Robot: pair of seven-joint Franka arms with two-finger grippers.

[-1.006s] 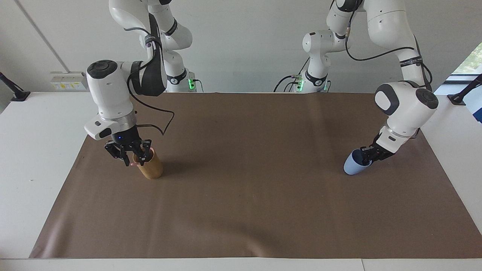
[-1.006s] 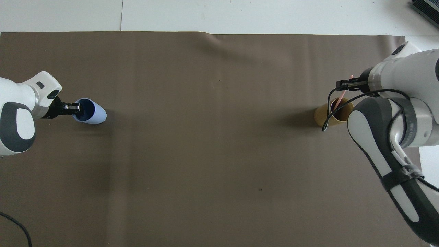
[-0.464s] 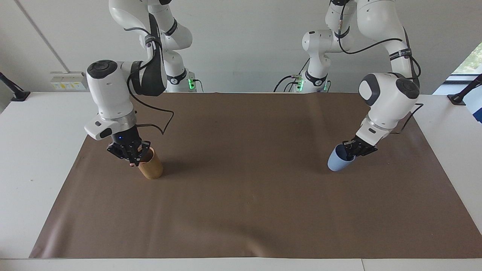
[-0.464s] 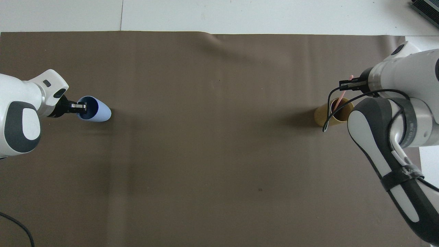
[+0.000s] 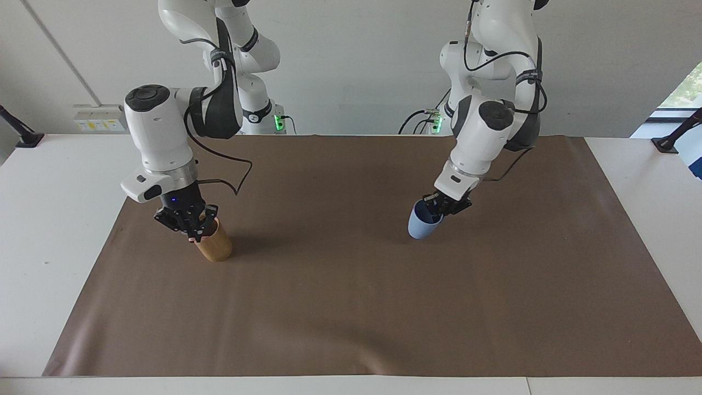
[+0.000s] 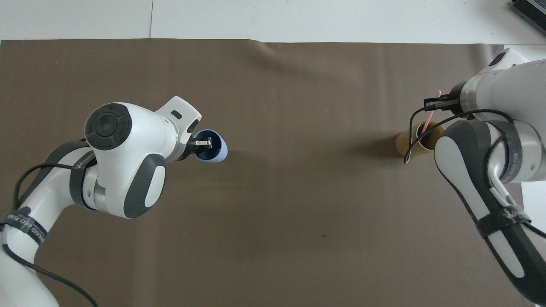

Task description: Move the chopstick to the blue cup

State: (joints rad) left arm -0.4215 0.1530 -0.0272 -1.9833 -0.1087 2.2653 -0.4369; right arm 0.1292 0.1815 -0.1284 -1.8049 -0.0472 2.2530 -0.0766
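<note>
My left gripper (image 5: 440,207) is shut on the rim of the blue cup (image 5: 421,226), one finger inside it. The cup hangs tilted over the middle of the brown mat (image 5: 351,307), and I cannot tell whether its base touches. From overhead the blue cup (image 6: 214,150) shows its open mouth beside the left gripper (image 6: 204,143). My right gripper (image 5: 192,229) is shut on the pink chopstick (image 6: 429,115), which stands slanted in the tan cup (image 5: 215,247) at the right arm's end. The right gripper (image 6: 431,103) holds the stick near its upper end.
The tan cup (image 6: 420,141) stands upright on the mat, with a black cable (image 6: 410,136) looping past it from the right arm. White table (image 5: 60,219) borders the mat on three sides.
The left arm has carried the blue cup from its end of the table toward the middle. The right gripper closed on the chopstick.
</note>
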